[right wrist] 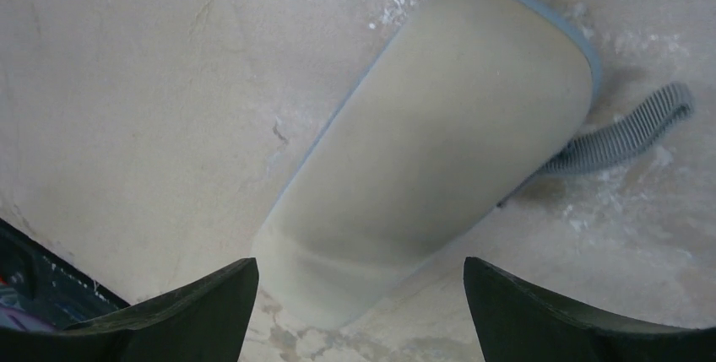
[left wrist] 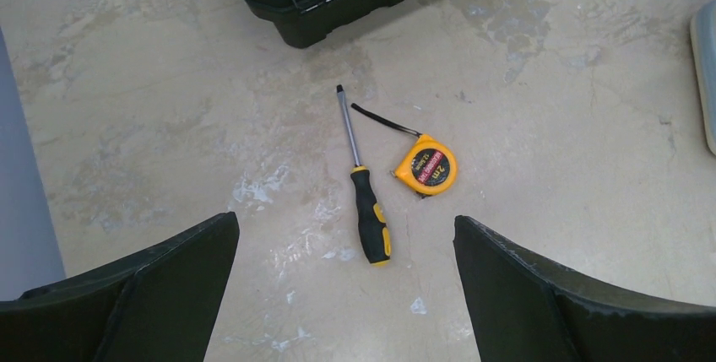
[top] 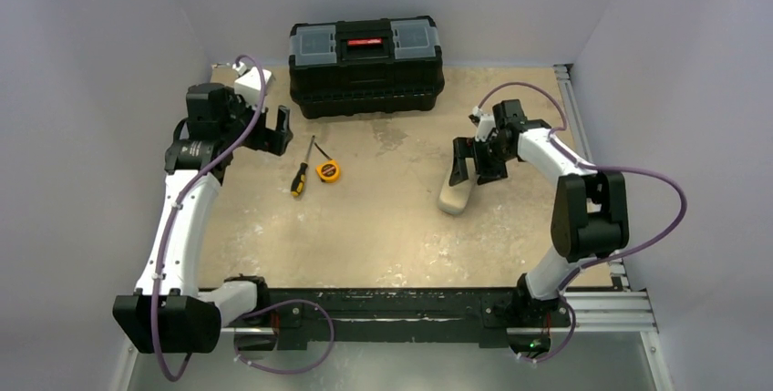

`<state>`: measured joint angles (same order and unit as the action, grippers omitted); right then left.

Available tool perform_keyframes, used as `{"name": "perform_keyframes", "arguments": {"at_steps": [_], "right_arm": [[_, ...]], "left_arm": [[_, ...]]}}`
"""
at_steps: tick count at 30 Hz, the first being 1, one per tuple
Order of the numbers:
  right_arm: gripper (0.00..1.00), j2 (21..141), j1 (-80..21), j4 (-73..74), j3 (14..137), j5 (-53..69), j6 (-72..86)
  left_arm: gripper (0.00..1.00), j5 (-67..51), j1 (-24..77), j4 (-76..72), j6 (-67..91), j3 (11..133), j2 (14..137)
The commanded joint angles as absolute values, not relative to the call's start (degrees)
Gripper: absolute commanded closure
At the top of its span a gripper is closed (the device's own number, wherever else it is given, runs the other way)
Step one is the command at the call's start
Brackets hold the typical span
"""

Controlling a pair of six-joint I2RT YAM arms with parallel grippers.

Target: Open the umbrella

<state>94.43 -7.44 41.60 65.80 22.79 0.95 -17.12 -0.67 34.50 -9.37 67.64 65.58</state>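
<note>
Compact umbrella in its cream-beige tubular fabric sleeve (top: 455, 194) lies flat on the worn tan wooden tabletop (top: 365, 236), right of centre and well apart from the tools. It is closed and sleeved. In the right wrist view the sleeve (right wrist: 431, 168) runs diagonally, with a pale blue edge along its far side and a grey ribbed cord loop (right wrist: 625, 134) sticking out beside it.

Right gripper (top: 474, 168) sits right over the umbrella's far end, jaws released and spread wide, one black finger either side of the sleeve, gripping nothing. Cannot tell whether the fingers touch the fabric. In its own camera the right gripper (right wrist: 360, 294) frames the sleeve's near end.

Left gripper (top: 272, 131) is at far left, near the toolbox corner, jaws released wide and empty. The left gripper (left wrist: 346, 294) looks down on a yellow-and-black-handled screwdriver (left wrist: 370, 223) and, just beside it, a round yellow tape measure (left wrist: 426, 166).

Black plastic toolbox with red latch (top: 366, 63) stands at the back edge, lid shut.
</note>
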Motion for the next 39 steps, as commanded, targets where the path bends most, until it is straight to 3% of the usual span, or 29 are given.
{"name": "perform_keyframes", "arguments": {"at_steps": [1,5,12,20,25,33,39], "right_arm": [[0.09,98.98,-7.93,34.93,67.07,28.99,3.31],[0.11,104.97,-12.00,33.76,72.67,33.77,0.63],[0.09,113.56,-26.95,40.86,88.77,31.38,-22.82],[0.01,106.92,-30.37,39.73,87.42,20.53,-38.69],[0.01,99.90,-29.12,39.91,84.17,19.65,-32.84],[0.05,103.94,-19.21,44.11,86.14,28.80,-13.52],[0.20,105.66,-19.25,43.50,82.92,30.97,-11.36]], "left_arm": [[0.00,-19.10,-0.69,41.06,-9.53,73.60,66.45],[0.00,-24.43,-0.88,43.39,-8.29,71.24,65.51],[0.00,-30.07,-0.88,39.91,-2.39,62.51,61.95],[0.00,-34.79,-1.58,36.42,6.28,56.64,62.04],[0.01,-37.06,-1.50,33.82,7.89,54.22,64.50],[0.22,-39.46,3.75,29.96,5.54,51.80,66.80],[0.27,-39.70,5.19,31.21,5.61,51.52,67.32]]}}
